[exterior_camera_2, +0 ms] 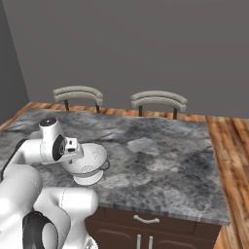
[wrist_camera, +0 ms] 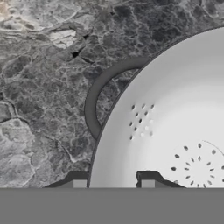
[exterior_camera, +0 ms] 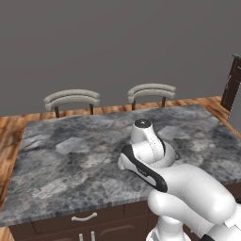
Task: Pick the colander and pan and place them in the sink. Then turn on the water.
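Observation:
The white perforated colander (exterior_camera_2: pixel 91 159) stands upright on the grey marble island near my arm. In the hand view the colander (wrist_camera: pixel 175 131) sits at the right, its dark loop handle (wrist_camera: pixel 91 105) sticking out to the left. My gripper (wrist_camera: pixel 113 183) straddles the near rim. One fingertip (wrist_camera: pixel 78 183) is just outside the rim. The other is inside the bowl, with a gap still showing to the wall. In the left base view my arm (exterior_camera: pixel 150 155) covers the colander. The pan, the sink and the water are out of view.
The marble island top (exterior_camera: pixel 70 160) stretches wide to the left and back. Two bar stools (exterior_camera: pixel 72 99) (exterior_camera: pixel 151 90) stand behind its far edge, and a dark cabinet (exterior_camera: pixel 233 80) is at the far right. Drawers (exterior_camera_2: pixel 146 220) run under the near edge.

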